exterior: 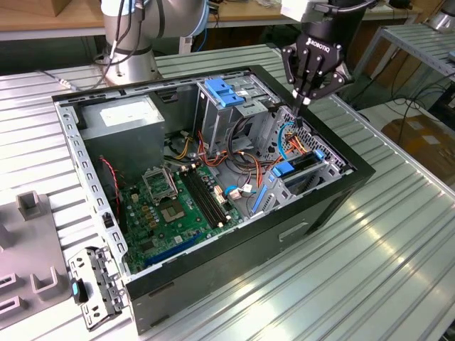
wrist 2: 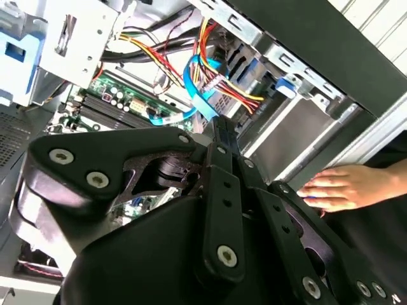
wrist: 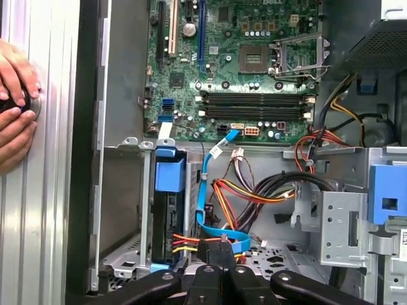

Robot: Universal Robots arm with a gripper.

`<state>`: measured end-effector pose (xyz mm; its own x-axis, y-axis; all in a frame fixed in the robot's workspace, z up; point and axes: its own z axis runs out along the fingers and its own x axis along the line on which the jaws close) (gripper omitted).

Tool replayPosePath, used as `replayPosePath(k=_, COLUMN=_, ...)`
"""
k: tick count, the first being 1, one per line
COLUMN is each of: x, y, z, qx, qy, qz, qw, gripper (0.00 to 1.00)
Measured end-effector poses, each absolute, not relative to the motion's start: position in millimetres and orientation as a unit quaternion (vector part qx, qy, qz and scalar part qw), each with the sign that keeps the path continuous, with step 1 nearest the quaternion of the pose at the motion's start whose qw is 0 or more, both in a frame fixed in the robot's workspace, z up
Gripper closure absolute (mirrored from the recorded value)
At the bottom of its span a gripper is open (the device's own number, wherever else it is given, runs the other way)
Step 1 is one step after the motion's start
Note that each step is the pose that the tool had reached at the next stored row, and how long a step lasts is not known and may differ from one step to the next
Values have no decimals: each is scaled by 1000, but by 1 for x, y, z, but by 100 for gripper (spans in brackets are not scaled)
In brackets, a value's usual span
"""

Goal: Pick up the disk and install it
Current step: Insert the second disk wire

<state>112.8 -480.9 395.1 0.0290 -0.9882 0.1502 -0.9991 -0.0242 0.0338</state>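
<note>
The disk [wrist: 168, 216] stands on edge in the low bay at the case's front corner, seen as a dark slab with a blue rail end [wrist: 169, 175] on it. In the exterior view the disk [exterior: 304, 166] sits between metal walls on the exterior view's right. Red-yellow wires and a blue flat cable [wrist: 205, 190] run to its end. My gripper [exterior: 304, 98] hangs just above that bay, shut with nothing in it. Its fingertips [wrist: 217, 249] are pressed together beside the cable plugs, and in the second wrist view the gripper [wrist 2: 222, 130] points down at the same cables.
The open computer case [exterior: 234, 241] lies on a ribbed metal table. Inside it are a grey power-supply box [exterior: 128, 117], a motherboard [exterior: 170, 206] and a drive cage with a blue bracket [exterior: 226, 91]. A person's hands [wrist: 16, 101] rest outside the case wall. A loose metal bracket [exterior: 96, 284] lies on the table.
</note>
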Motion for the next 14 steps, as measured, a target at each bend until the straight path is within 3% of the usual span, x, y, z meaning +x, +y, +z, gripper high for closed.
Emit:
replayPosePath(k=3, x=113, y=-478, z=389, qx=713, qy=-695, qz=54, qw=77, gripper=89)
replayPosePath(k=4, x=114, y=-478, z=389, qx=712, qy=-693, qz=67, qw=90, gripper=83)
replayPosePath(k=6, x=114, y=-476, z=387, qx=710, qy=-692, qz=80, qw=104, gripper=70)
replayPosePath(k=14, x=114, y=-470, z=389, qx=708, qy=-691, qz=91, qw=116, gripper=70)
